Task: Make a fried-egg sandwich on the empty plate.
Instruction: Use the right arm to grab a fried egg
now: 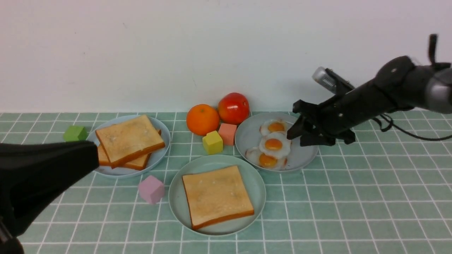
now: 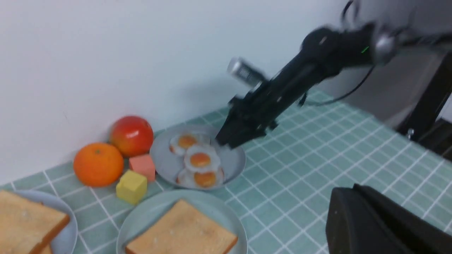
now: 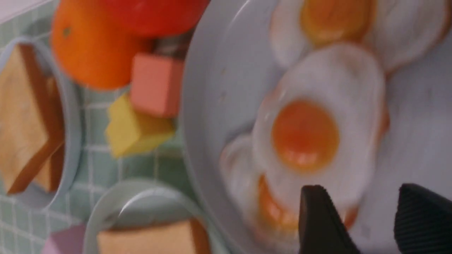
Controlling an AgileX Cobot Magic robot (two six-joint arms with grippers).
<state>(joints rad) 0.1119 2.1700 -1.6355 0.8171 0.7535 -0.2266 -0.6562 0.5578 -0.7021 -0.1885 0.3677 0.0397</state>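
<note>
Mint-green plate [image 1: 215,161], your target, sat at the near middle of the tiled table [image 1: 353,197] with a single toast slice [image 1: 217,195] lying flat on it and no egg. Your right gripper [image 1: 296,138] hung low over the right side of the grey plate [image 1: 303,157], its jaws spread apart and holding nothing. In the right wrist view, one of its fingers [image 3: 319,222] overlapped the edge of the fried eggs [image 1: 274,144], though you could not tell whether it touched them. Those three eggs lay overlapping in a row on the grey plate, which sat just behind and to the right of the mint-green one. Your left gripper [image 1: 93,155] was pressed together, carrying nothing that showed, and it hovered on the left near the pale blue plate [image 1: 120,172]. That plate held two stacked toast slices [image 1: 129,139], the upper one turned a little askew. Between the pale blue and grey plates, by the wall, an orange [image 1: 202,119] and a red fruit [image 1: 233,108] stood side by side. A yellow cube [image 1: 212,142] and a salmon cube [image 1: 227,133] sat just in front of them. A green cube [image 1: 75,133] sat left of the pale blue plate, and a pink cube [image 1: 151,189] lay just left of the mint-green plate.
</note>
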